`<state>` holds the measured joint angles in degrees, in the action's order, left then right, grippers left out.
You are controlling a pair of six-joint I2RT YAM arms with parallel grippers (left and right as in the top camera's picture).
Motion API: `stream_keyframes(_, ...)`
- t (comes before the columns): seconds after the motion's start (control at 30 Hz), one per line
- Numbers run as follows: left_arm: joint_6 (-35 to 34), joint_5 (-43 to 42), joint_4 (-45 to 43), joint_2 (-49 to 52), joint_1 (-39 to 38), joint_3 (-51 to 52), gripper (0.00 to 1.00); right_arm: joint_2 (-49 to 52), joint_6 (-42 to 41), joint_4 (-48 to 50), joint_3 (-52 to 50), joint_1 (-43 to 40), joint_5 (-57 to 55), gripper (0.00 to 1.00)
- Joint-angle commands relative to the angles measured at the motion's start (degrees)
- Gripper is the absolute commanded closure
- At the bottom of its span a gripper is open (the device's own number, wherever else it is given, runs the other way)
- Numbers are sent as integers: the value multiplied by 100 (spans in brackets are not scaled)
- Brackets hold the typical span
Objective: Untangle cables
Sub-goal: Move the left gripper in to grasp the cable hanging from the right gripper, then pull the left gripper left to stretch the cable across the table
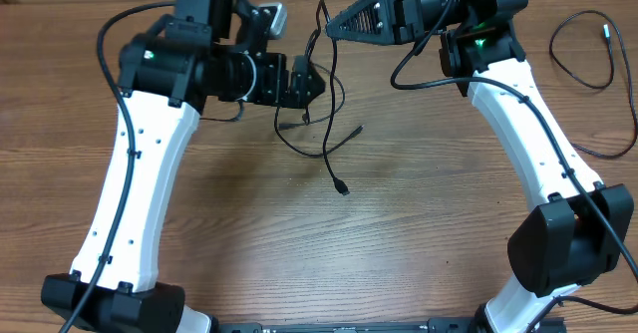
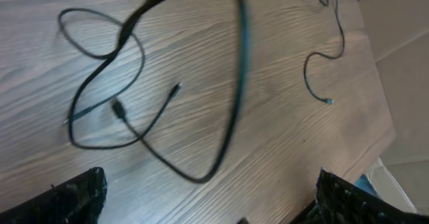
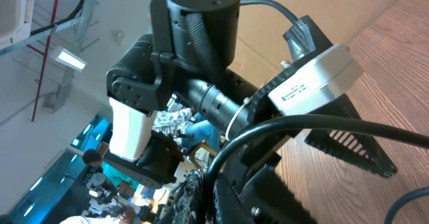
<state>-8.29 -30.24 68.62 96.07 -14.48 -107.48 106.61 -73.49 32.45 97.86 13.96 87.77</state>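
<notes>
Spread wide and empty, our left gripper [image 2: 211, 200] hovers over the cables [image 2: 119, 108], looped on the table [image 2: 281, 130] with one strand raised. Our right gripper [image 1: 334, 26] grips it. We judge separation underway; next, draw strands apart

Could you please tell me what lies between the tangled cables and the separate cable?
Only bare table between the tangled cables and the separate cable, per the left wrist view.

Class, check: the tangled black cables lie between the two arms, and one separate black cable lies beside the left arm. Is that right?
No. The separate cable lies beside the right arm, not the left, as the overhead view shows. The tangled cables are placed as stated.
</notes>
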Motion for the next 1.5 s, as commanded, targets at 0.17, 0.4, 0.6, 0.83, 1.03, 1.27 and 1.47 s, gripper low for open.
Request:
stream_keyframes(0.17, 55, 1325, -302, 203, -437, -24, 0, -63, 42, 48, 98, -15, 85, 96)
stream_keyframes(0.4, 57, 1582, -337, 789, -542, -24, 43, -63, 42, 48, 98, -15, 131, 96)
stream_keyframes(0.6, 55, 1453, -356, 824, -516, -26, 96, -63, 42, 48, 98, -15, 190, 96)
stream_keyframes(0.83, 57, 2225, -219, 35, -503, -26, 96, -63, 46, 48, 98, -20, 175, 96)
stream_keyframes(1.03, 57, 3235, -98, -1097, -503, -26, 96, -61, 197, 4, 83, -22, -33, 96)
stream_keyframes(1.27, 52, 4271, -138, -2420, -503, -26, 96, -50, 369, -234, 83, -22, -356, 96)
stream_keyframes(1.47, -221, 5796, -151, -3220, -503, -26, 96, -39, 1753, -2039, 83, -76, -625, 96)
